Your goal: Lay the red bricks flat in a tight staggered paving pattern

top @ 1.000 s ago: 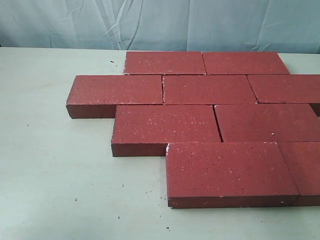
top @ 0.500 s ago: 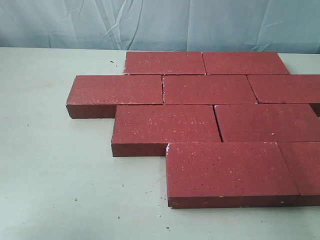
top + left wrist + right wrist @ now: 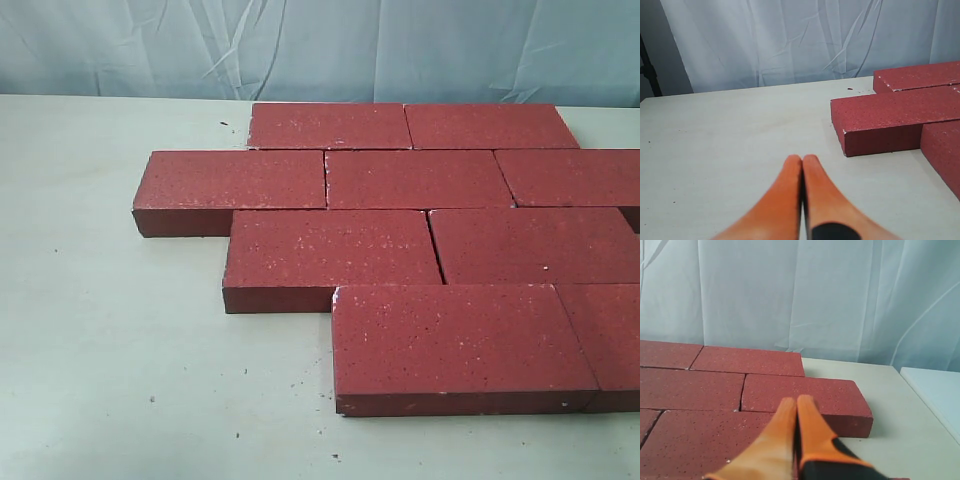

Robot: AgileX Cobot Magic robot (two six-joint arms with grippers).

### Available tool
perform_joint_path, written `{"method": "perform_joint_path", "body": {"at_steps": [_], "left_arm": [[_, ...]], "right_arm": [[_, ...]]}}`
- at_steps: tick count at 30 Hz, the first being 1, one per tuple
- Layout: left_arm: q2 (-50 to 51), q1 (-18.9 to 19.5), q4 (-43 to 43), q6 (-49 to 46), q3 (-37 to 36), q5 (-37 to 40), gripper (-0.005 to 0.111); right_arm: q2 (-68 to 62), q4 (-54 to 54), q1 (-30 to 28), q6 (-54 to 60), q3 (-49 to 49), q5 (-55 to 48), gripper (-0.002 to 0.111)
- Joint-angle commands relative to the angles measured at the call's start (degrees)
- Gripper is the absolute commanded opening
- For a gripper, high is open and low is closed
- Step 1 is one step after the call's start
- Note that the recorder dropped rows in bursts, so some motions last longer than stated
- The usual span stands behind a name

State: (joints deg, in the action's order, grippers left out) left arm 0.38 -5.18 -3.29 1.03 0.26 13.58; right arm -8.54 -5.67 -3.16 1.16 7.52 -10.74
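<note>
All red bricks (image 3: 400, 230) flat on table (image 3: 100, 350), four offset rows, butted tight w/ thin joints, each row shifted to break the seams. Both pinched closed on nothing: left gripper (image 3: 802, 162) over bare table beside the rows, right gripper (image 3: 796, 402) above them, no contact – prob. since paving looks done.

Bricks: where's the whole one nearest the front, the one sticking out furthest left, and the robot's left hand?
front brick (image 3: 455, 340), exterior view, middle of its top face.
leftmost brick (image 3: 232, 180), exterior view, middle of its top face.
left hand (image 3: 802, 159), left wrist view, where its closed orange fingertips meet.
</note>
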Motion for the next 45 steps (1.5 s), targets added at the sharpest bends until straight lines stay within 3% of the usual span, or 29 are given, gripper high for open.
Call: {"method": "perform_joint_path", "body": {"at_steps": [1,17,24,45], "left_arm": [[-0.4,0.2,0.1,0.1,-0.3,-0.3,0.000],[-0.4,0.2,0.1,0.1,-0.3,-0.3,0.000],[-0.4,0.2,0.0,0.1,-0.3,-0.3,0.000],[-0.4,0.2,0.0,0.1,-0.3,-0.3,0.000]], "right_arm": [[3.1,0.3,-0.3,-1.2,-2.5,1.2,-0.001],[8.5,5.0,-0.2,-1.2,-7.5,3.0,-0.001],[8.5,4.5,-0.2,-1.2,-7.5,-5.7,-0.001],[8.5,4.5,-0.2,-3.2,-7.5,-6.7,-0.001]]}}
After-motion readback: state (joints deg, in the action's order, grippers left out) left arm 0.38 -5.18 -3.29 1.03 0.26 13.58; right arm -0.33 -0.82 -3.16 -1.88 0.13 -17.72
